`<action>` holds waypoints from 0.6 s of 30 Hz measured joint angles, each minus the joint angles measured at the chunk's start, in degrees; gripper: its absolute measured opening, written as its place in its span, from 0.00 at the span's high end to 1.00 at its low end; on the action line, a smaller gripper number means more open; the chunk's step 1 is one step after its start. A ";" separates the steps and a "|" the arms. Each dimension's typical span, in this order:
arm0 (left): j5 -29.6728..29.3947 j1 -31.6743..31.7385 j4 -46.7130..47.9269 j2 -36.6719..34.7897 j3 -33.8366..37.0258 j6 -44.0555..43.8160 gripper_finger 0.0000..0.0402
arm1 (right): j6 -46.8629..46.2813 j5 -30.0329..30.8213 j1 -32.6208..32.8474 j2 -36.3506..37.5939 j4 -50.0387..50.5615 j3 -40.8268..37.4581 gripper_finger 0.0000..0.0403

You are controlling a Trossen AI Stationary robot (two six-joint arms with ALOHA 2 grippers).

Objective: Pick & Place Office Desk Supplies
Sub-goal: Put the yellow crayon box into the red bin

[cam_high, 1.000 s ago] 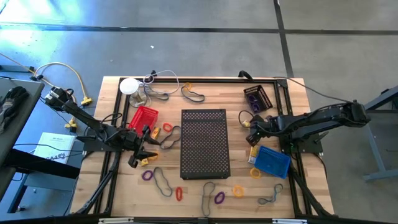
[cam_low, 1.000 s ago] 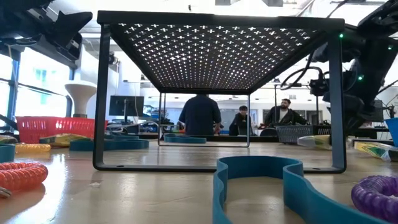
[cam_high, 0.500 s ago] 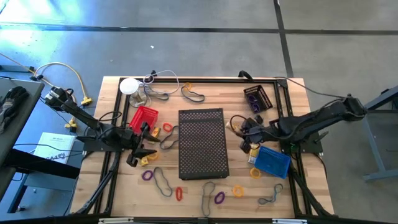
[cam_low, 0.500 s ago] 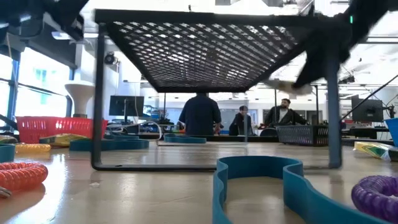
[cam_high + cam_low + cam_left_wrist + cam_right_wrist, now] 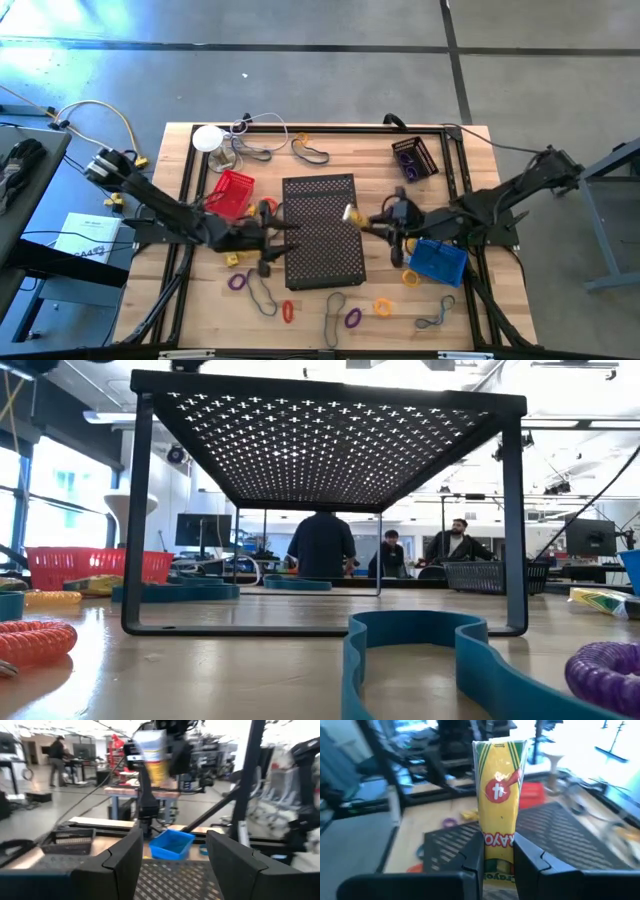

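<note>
Right fingers [image 5: 498, 851] clamped on crayon pack [image 5: 499, 795]; left fingers [image 5: 172, 855] apart, empty.

The right hand [image 5: 498, 851] grips an upright yellow crayon pack [image 5: 499, 795] above a black mesh shelf [image 5: 555, 832].

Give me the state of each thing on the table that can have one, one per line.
Right gripper: shut on crayon pack, above the mesh stand.
Left gripper: open, empty, at the stand's left edge.
Blue bin: upright.
Red basket: upright.
</note>
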State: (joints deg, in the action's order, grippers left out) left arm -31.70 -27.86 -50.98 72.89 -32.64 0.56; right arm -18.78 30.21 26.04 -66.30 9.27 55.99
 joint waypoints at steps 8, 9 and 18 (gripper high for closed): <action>0.50 0.18 -0.63 9.50 -6.63 2.64 0.47 | 11.60 0.15 2.62 -13.02 -15.91 -0.13 0.85; 0.45 0.20 -1.41 10.19 -6.87 2.64 0.47 | 14.83 2.03 3.36 -14.76 -18.39 -0.12 0.85; 0.41 0.20 -7.57 11.60 -6.95 2.46 0.47 | 35.70 25.08 6.93 -26.30 -36.76 -0.13 0.85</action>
State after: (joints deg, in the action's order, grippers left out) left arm -31.28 -27.66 -58.56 84.49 -39.59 3.02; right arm 16.92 55.29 32.97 -92.60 -27.49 55.86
